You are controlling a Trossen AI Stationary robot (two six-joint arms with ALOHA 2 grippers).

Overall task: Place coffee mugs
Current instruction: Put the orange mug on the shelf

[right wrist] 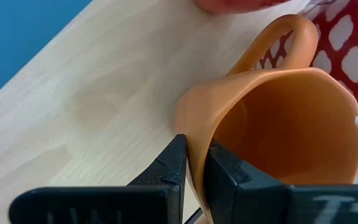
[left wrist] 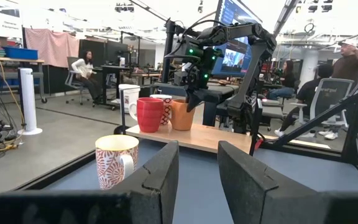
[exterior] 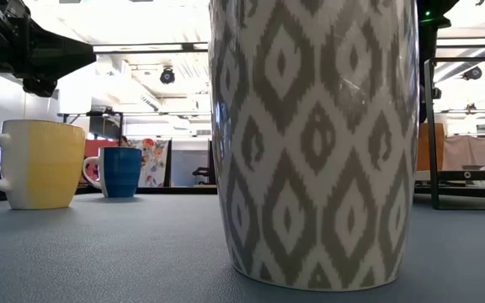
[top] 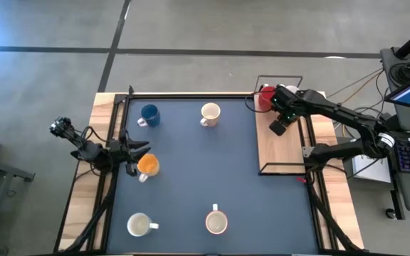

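High view: five mugs are seen on the dark mat (top: 212, 163), a blue mug (top: 149, 114) and a cream mug (top: 210, 113) at the far side, a yellow-orange mug (top: 148, 166) at the left, and two pale mugs (top: 140, 225) at the near edge. The left gripper (top: 135, 149) is held well higher than the yellow-orange mug, its fingers (left wrist: 157, 174) parted and holding nothing. The right gripper (top: 279, 122) is positioned over the wooden board (top: 280, 153) at the right, where a red mug (top: 265, 97) is kept. In the right wrist view, its fingers (right wrist: 173, 165) are clenched on the rim of an orange mug (right wrist: 278, 124), one finger inside and one outside the wall.
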